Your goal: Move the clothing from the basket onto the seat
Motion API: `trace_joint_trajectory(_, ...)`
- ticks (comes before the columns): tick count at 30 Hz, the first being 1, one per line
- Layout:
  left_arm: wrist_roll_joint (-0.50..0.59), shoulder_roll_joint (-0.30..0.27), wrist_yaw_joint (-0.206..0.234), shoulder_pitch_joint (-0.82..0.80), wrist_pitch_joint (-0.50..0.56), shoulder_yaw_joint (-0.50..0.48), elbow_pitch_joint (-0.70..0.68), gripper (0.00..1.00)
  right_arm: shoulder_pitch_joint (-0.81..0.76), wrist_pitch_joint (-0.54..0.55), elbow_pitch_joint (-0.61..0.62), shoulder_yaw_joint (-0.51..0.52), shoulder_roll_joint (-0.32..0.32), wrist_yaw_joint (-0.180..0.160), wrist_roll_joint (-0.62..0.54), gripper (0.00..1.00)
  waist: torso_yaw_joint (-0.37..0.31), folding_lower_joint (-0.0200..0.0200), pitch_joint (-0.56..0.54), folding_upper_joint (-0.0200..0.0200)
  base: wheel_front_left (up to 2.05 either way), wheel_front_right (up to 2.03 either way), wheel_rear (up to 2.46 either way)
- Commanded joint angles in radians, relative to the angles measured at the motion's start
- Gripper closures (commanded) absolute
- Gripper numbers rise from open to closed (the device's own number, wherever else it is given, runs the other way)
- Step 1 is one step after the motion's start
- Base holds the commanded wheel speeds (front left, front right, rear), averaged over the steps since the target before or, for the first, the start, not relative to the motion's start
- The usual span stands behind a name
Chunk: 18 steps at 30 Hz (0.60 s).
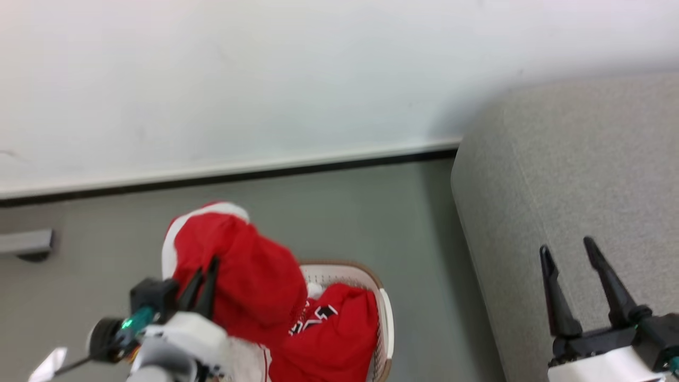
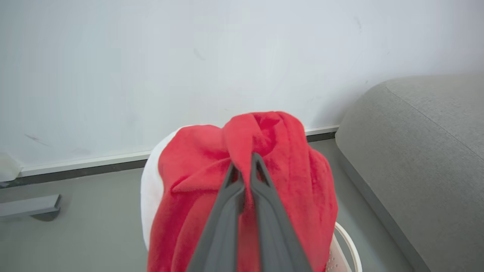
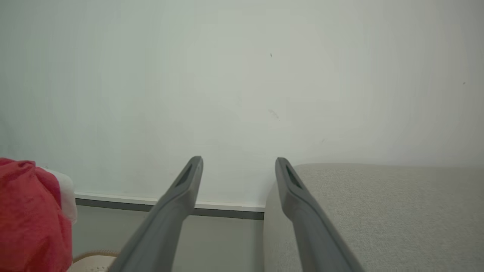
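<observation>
Two pieces of clothing are in play, and neither has reached the seat. Furthest left, the left gripper (image 1: pixel 207 265) is clenched on a soft red garment with white trim (image 1: pixel 249 276). It pinches a fold between its dark fingers and holds the bundle up over the oval cream-white plastic laundry basket (image 1: pixel 386 318) with the brown woven-look rim, which stands on the grey floor (image 1: pixel 414 223). Whether the garment's lower end hangs free of the basket cannot be told. Inside the basket lies a crumpled red jersey (image 1: pixel 334 329). Across a strip of floor to the right is the large light-grey fabric seat (image 1: pixel 557 175); the part that shows is bare. Over its near edge hovers the right gripper (image 1: pixel 567 246), released, fingers spread, grasping nothing. By my reckoning this is the first carry: one piece lifted, none delivered, at least one left to fetch. The black-and-white lettering (image 1: pixel 313 318) on the jersey is folded and blurred, so no word, brand or number can be read.
</observation>
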State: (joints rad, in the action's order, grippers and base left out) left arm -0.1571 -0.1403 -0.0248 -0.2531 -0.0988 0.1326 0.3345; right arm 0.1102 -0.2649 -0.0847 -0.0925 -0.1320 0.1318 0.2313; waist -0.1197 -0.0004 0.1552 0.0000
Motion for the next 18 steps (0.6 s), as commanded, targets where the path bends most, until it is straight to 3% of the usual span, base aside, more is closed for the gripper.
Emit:
trace_joint_trajectory(1,-0.017,-0.013,0.004,0.033,0.006,-0.009,-0.028,1.0,-0.017,0.001,-0.006,-0.002,-0.013,-0.002,-0.006,0.0,0.0,0.0004,-0.044,0.0,0.0,0.0,0.0)
trace_joint_trajectory(10,-0.073,-0.046,0.034,0.253,0.027,-0.072,-0.246,1.0,-0.108,0.001,-0.034,-0.019,-0.027,-0.002,-0.003,0.0,0.002,0.0004,-0.161,0.0,0.0,0.0,0.0)
trace_joint_trajectory(18,-0.084,-0.051,0.044,0.306,0.05,-0.072,-0.338,1.0,-0.117,0.001,-0.038,-0.023,-0.021,-0.002,0.0,0.0,0.016,0.0004,-0.175,0.0,0.0,0.0,0.0)
